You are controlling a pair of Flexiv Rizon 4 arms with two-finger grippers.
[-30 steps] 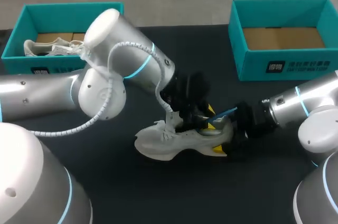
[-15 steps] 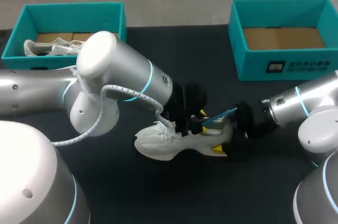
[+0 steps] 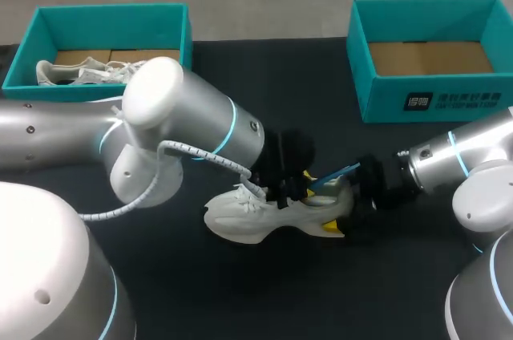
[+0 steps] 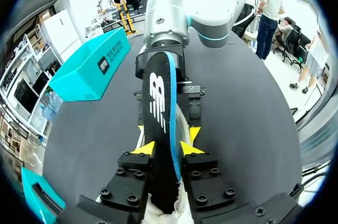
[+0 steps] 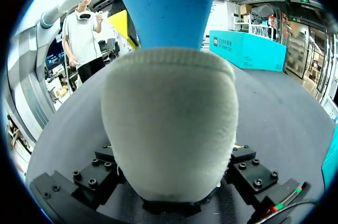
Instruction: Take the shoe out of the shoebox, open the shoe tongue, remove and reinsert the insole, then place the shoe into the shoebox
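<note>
The left gripper (image 4: 167, 149) is closing on the insole (image 4: 158, 97). Its two yellow tips (image 4: 143, 148) stand on both sides of the thin sheet, wider apart than the insole's thickness. The insole stands on edge, a long rounded blade with a dark cloth face and a bright blue foam edge. It runs ahead of the fingers toward the right arm (image 4: 165, 18). Its near end drops out of sight between the black finger blocks, where a scrap of white upper shows.

The right gripper (image 3: 343, 210) grips the shoe (image 3: 256, 216) at the heel. In the right wrist view the heel's padded, finely woven off-white back fills the space between the black finger mounts and hides the yellow tips altogether. In the head view one yellow tip lies against the heel's near side, and the other is hidden behind the shoe. The insole's blue underside rises out of the collar above the heel, its far end cut off.

The shoe lies mid-table on the black table (image 3: 240, 292), toe toward the left arm (image 3: 184, 123), which covers its tongue. It has a white mesh upper, loose laces and a thick moulded sole.

Well apart behind it stand two teal card boxes. The left shoebox (image 3: 104, 13) holds a second white shoe (image 3: 76, 74), and the right shoebox (image 3: 433, 7) shows its brown card floor.
</note>
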